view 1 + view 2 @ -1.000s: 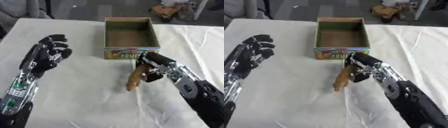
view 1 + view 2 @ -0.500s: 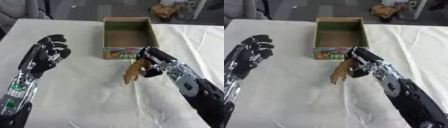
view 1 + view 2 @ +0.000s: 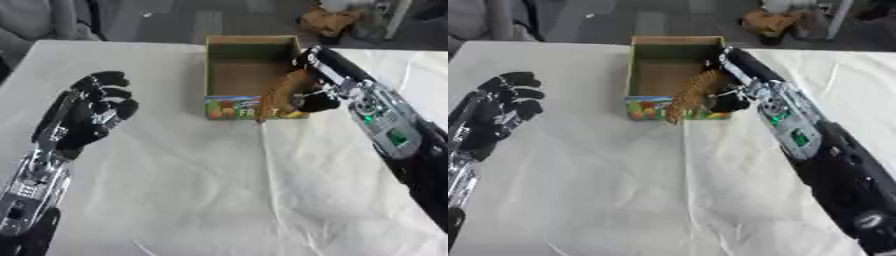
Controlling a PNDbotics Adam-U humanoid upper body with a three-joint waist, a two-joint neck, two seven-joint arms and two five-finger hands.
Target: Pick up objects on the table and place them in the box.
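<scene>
Right hand fingers clamped on blurred brown object over box rim, left hand fingers apart

a white-clothed table carries an open cardboard box near its far edge.

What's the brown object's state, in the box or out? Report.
Not in yet. The brown object hangs tilted from the right robot hand, its top over the box front wall, its lower tip outside.
</scene>
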